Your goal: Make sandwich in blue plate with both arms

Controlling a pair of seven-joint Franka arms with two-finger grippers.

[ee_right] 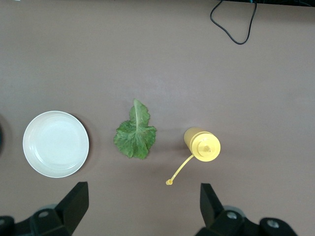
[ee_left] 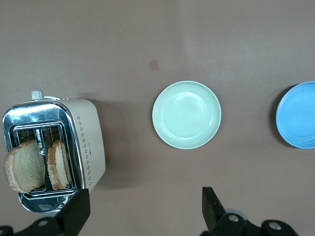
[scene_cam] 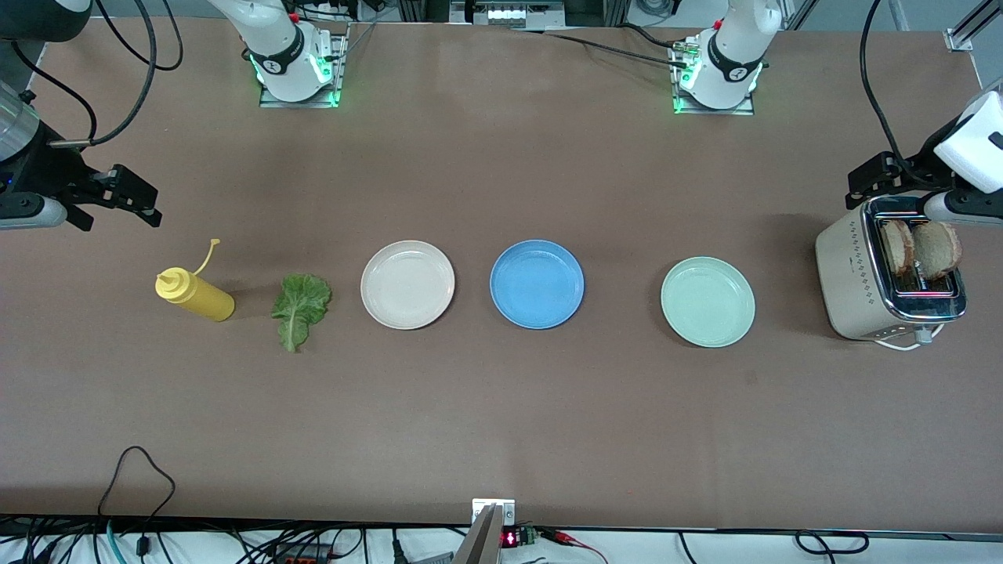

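The blue plate (scene_cam: 537, 283) lies bare in the middle of the table, and its edge shows in the left wrist view (ee_left: 298, 115). Two bread slices (scene_cam: 897, 244) (scene_cam: 936, 249) stand in the slots of a cream toaster (scene_cam: 850, 274) at the left arm's end; the left wrist view shows them too (ee_left: 24, 166) (ee_left: 58, 164). A lettuce leaf (scene_cam: 300, 308) (ee_right: 135, 135) lies flat on the table toward the right arm's end. My left gripper (scene_cam: 862, 188) (ee_left: 145, 206) hangs open over the table beside the toaster. My right gripper (scene_cam: 117, 218) (ee_right: 142, 201) hangs open over bare table by the bottle. Both hold nothing.
A beige-white plate (scene_cam: 407, 283) (ee_right: 55, 143) lies between the lettuce and the blue plate. A mint-green plate (scene_cam: 707, 301) (ee_left: 186, 114) lies between the blue plate and the toaster. A yellow squeeze bottle (scene_cam: 196, 295) (ee_right: 203, 145) stands beside the lettuce. A black cable loop (scene_cam: 141, 470) lies near the table's front edge.
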